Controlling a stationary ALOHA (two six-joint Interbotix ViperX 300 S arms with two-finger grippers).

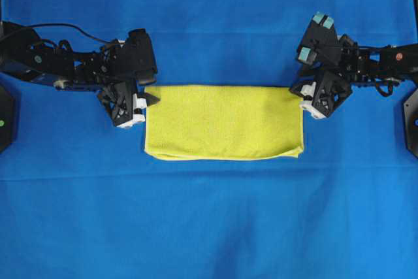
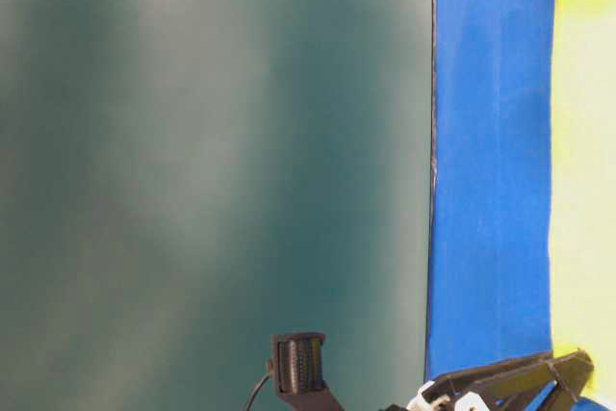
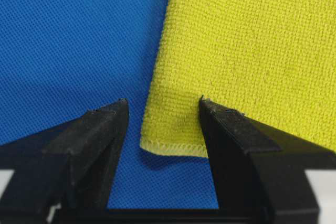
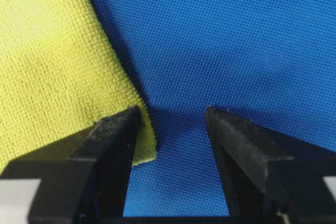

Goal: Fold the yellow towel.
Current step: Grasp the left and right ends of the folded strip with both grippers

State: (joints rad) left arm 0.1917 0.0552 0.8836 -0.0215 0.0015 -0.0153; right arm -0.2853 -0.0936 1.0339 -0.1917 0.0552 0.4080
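While lying folded into a flat rectangle on the blue woven tablecloth [image 1: 209, 227], the single fuzzy yellow-green microfibre towel [image 1: 224, 122] is looking light, soft and limp, best pinched at its hemmed corners. Two black grippers are flanking its far corners: the left gripper [image 3: 163, 109] is straddling one corner, the right gripper [image 4: 173, 116] just beside the other, both gaping and holding nothing.

Yellow towel [image 1: 223, 122] — plain, paler hem — on a blue cloth [image 1: 209, 220]; grippers black.
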